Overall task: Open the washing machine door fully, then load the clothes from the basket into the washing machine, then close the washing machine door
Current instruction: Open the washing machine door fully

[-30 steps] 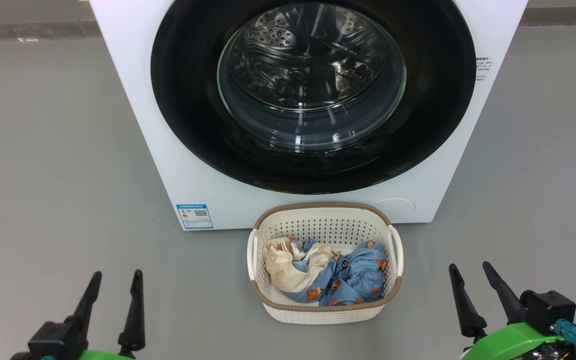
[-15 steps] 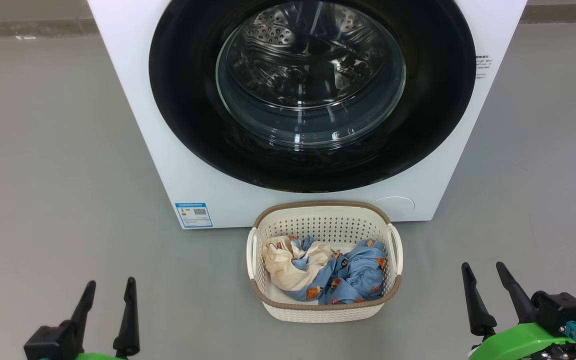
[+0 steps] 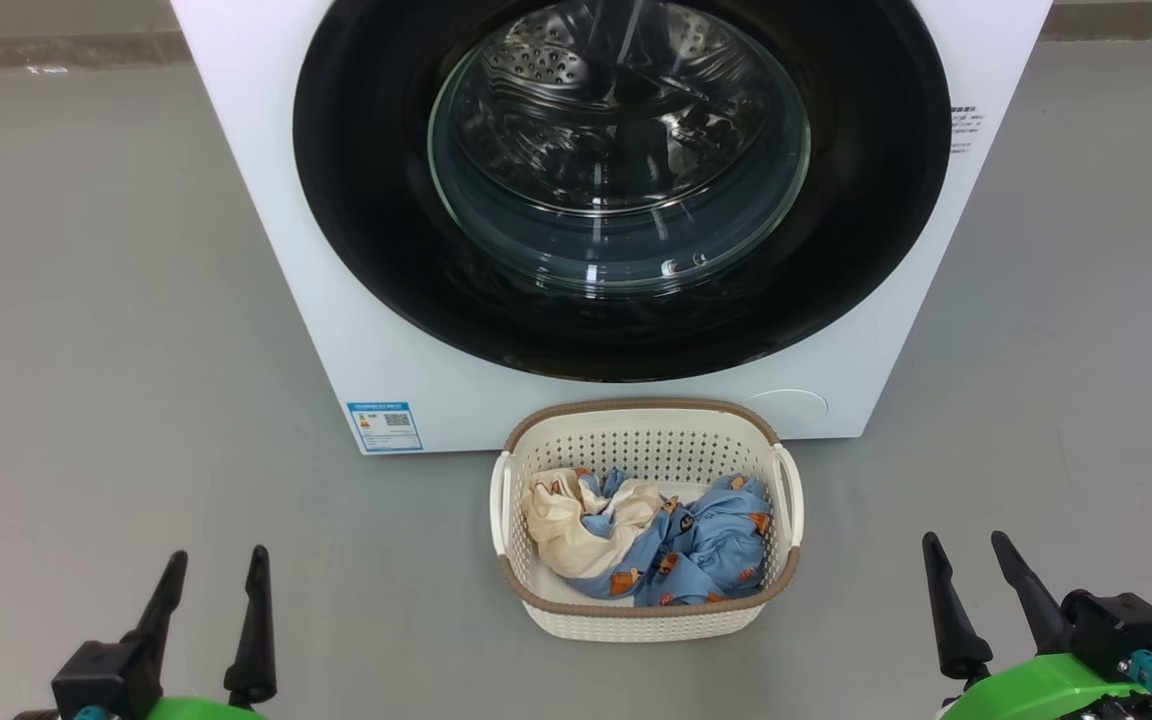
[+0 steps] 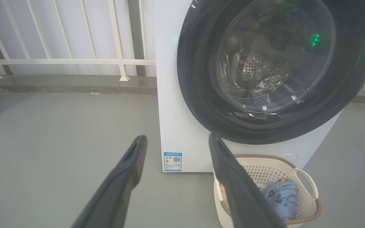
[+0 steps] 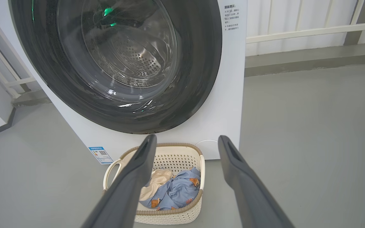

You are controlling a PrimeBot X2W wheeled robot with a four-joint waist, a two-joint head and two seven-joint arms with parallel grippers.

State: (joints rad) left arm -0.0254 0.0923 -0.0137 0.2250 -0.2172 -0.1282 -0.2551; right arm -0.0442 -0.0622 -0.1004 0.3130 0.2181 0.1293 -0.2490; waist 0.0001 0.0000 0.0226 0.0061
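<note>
Washing machine door (image 3: 621, 170) lies shut, flat against the front of the washing machine (image 3: 456, 410). It is ahead of both claws and higher than their fingertips, between the two. The left claw (image 3: 217, 553) is held level, well above the grey floor (image 3: 86, 350), with its two dark fingers spread apart and nothing between them. The right claw (image 3: 963, 537) is the same: fingers parted, gripping nothing.

The basket (image 3: 646, 410) stands on the floor between the claws, to the right of the left claw and to the left of the right one. Its far rim is close against the foot of the machine, right under the door's lower edge. Inside it the clothes (image 3: 656, 545) lie bunched, the cream garment toward the left claw's side and the printed blue one toward the right claw's side.

A blue label (image 3: 385, 427) sits at the machine's lower corner, ahead of the left claw and just left of the basket. A round white cap (image 3: 786, 405) sits at the other lower corner, just behind the basket's far right corner. Beyond the left claw, past the machine's side, a white railing (image 4: 74, 61) rises from a grey kerb (image 4: 74, 84). Bare floor lies between each claw and the machine's front.
</note>
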